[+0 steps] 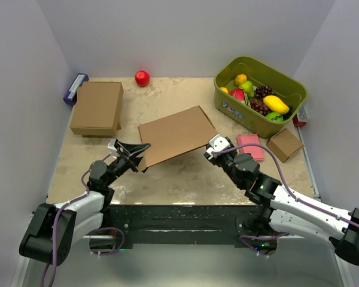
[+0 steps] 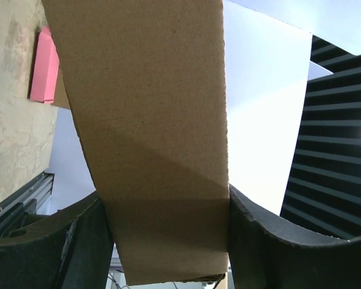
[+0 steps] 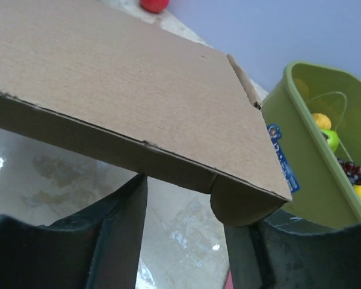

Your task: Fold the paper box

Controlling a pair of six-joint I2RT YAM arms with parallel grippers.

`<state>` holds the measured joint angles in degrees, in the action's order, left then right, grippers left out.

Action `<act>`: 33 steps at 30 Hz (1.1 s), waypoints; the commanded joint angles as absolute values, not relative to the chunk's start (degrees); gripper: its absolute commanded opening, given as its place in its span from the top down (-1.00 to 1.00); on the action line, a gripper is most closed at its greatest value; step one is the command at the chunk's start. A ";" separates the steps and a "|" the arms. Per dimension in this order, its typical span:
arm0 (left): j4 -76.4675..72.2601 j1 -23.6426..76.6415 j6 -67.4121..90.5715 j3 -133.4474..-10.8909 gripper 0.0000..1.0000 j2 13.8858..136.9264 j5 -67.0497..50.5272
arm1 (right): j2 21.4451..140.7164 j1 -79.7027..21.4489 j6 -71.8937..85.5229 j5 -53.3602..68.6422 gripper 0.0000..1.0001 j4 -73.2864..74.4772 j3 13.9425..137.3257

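— Is any writing showing clearly anywhere?
— Nothing is reading legibly. A blue-and-white label [image 3: 281,158] is sitting on the near wall of the green bin [image 3: 313,156] at the far right, but its print is blurring out.
— And the blue packet [image 1: 75,88] at the far left?
— It's showing too small to read.

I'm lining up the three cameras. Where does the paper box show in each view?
Top external: the paper box sits at the centre of the picture.
Left wrist: it fills the upper middle.
Right wrist: it spans the upper left.
Shared landmark: the beige tabletop.
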<state>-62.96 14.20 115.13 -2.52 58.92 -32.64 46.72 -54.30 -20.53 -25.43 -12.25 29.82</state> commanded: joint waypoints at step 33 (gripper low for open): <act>-90.99 8.79 115.76 -1.93 -0.99 88.97 -49.04 | 56.07 -54.67 3.43 -16.96 0.25 15.90 45.35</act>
